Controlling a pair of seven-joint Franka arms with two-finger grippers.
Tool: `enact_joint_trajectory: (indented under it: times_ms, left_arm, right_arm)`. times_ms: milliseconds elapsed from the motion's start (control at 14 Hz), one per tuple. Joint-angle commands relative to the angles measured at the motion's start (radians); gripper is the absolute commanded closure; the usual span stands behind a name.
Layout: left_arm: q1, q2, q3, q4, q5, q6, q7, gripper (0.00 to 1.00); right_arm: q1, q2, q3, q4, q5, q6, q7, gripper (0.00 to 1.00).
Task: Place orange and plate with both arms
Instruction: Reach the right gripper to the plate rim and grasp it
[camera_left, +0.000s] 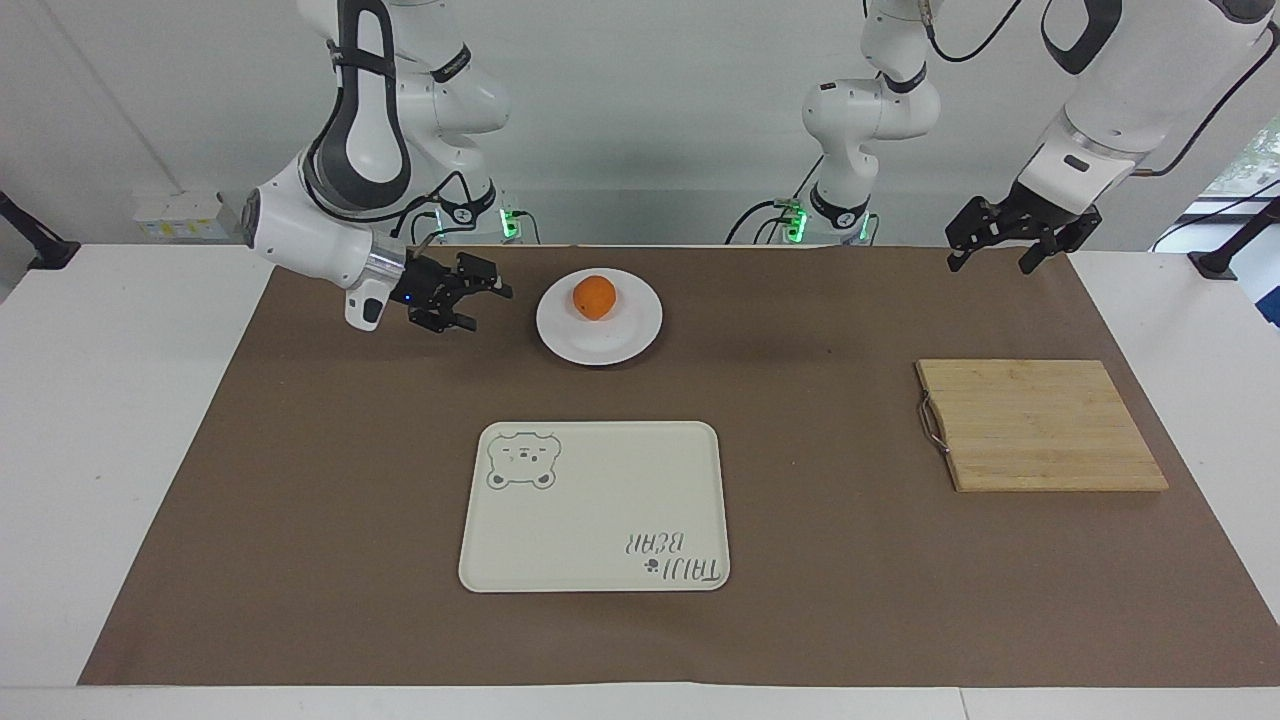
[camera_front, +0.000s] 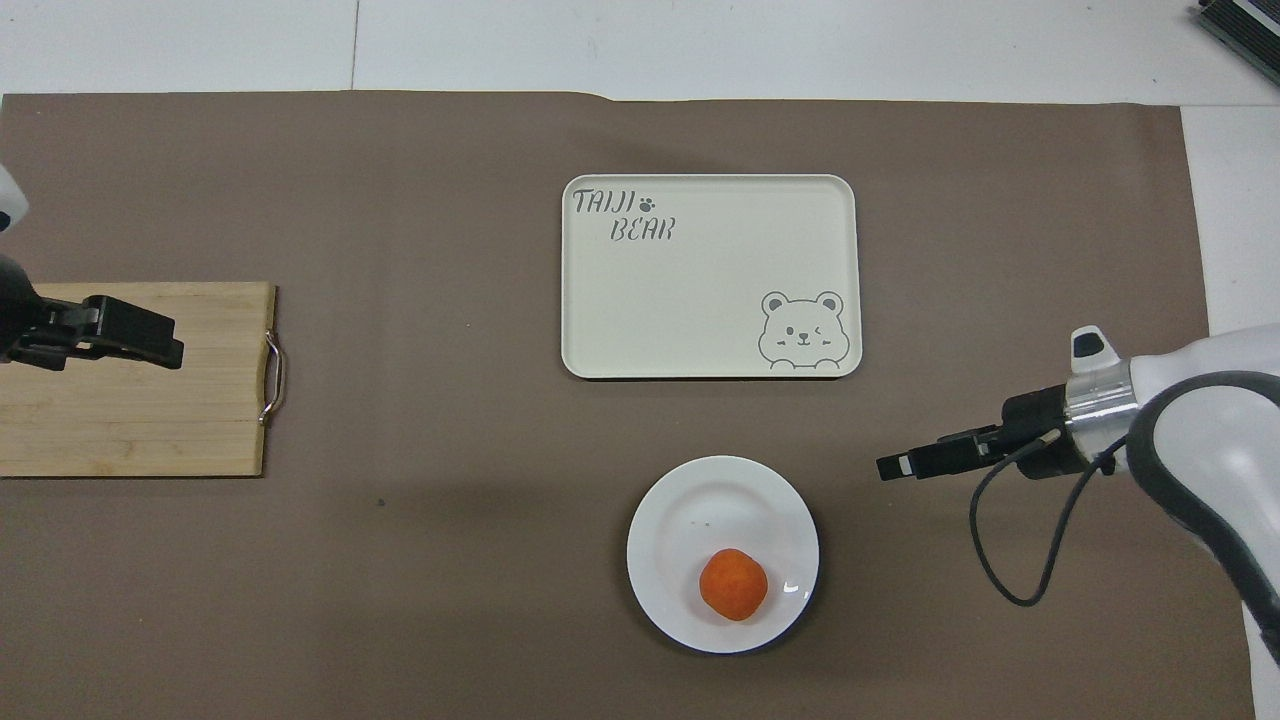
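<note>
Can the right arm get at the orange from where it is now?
Probably yes. The right gripper, fingers open, hangs low beside the plate toward the right arm's end of the table, not touching it. The orange sits uncovered on the plate with nothing between them. The left gripper waits high above the cutting board's end of the table.

Plain white wall (camera_left: 650, 120) up top, white table (camera_left: 120, 420) under a big brown mat (camera_left: 350, 420) — bit of window (camera_left: 1255, 165) with greenery at one edge, soft even light everywhere.
</note>
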Motion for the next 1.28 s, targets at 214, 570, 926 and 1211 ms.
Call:
enact_joint_trajectory:
  times_ms: [214,570,926,1211]
  left_arm:
    - [0.012,-0.016,-0.010,-0.007,0.018,-0.014,0.009,0.00]
    - [0.012,-0.016,-0.010,-0.007,0.018,-0.014,0.009,0.00]
    - [0.012,-0.016,-0.010,-0.007,0.018,-0.014,0.009,0.00]
    - [0.012,-0.016,-0.010,-0.007,0.018,-0.014,0.009,0.00]
  right_arm:
    - [0.046,0.060,0.001,-0.133,0.156,0.092,-0.161,0.00]
    - [0.126,0.071,0.001,-0.202,0.277,0.155,-0.164,0.00]
    - [0.137,0.069,0.001,-0.264,0.329,0.165,-0.177,0.00]
    - [0.142,0.063,0.001,-0.275,0.331,0.169,-0.173,0.00]
